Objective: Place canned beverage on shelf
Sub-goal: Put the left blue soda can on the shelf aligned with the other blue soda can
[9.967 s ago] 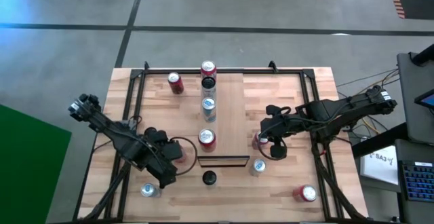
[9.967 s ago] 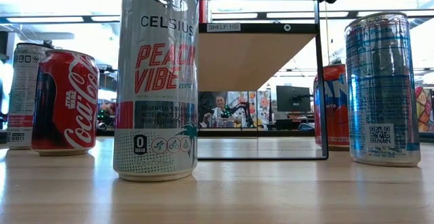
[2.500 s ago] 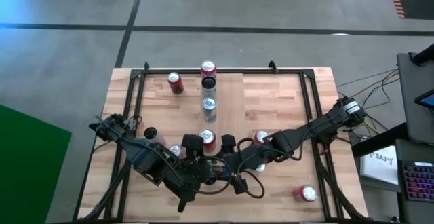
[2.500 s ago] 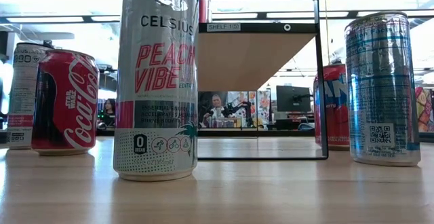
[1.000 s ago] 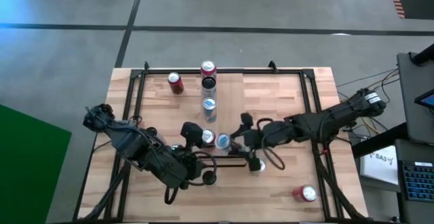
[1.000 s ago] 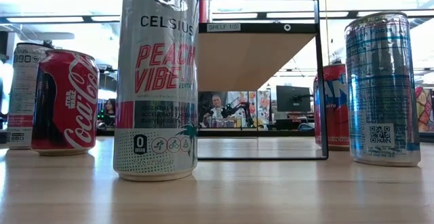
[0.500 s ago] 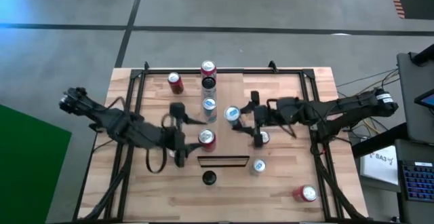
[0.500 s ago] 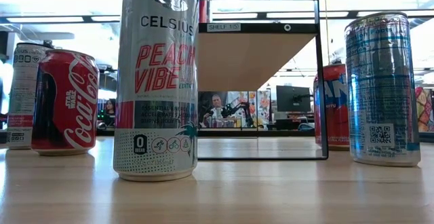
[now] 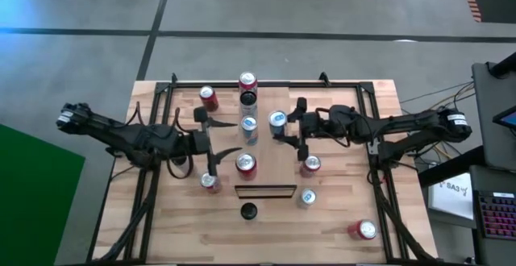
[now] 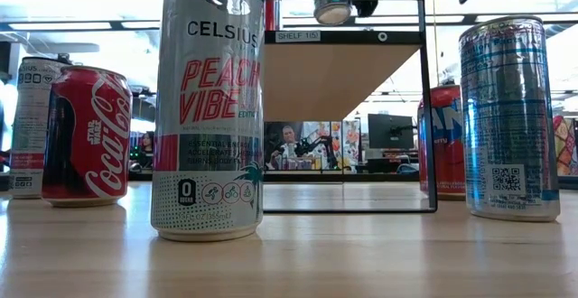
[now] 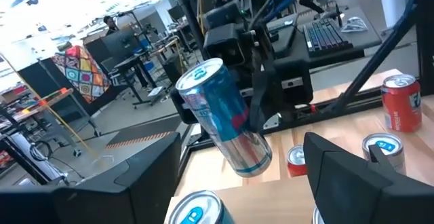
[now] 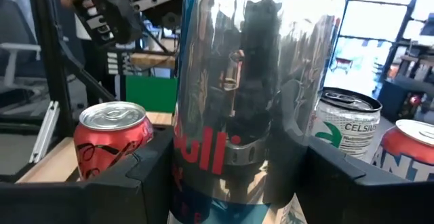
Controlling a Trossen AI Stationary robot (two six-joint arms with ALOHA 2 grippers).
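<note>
The right hand (image 9: 284,127), now lifted from the surface (image 9: 339,209), holds a blue-silver can (image 9: 276,121) over the shelf (image 9: 274,149), ready to set down; the left hand (image 9: 218,137) gapes empty.

A green panel (image 9: 36,193) lies on the grey floor beside the planked tabletop (image 9: 339,209).

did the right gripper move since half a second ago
Yes. In the high view the right gripper, shut on the blue can, has shifted toward the table's far edge, now level with the silver can in the shelf's left row.
</note>
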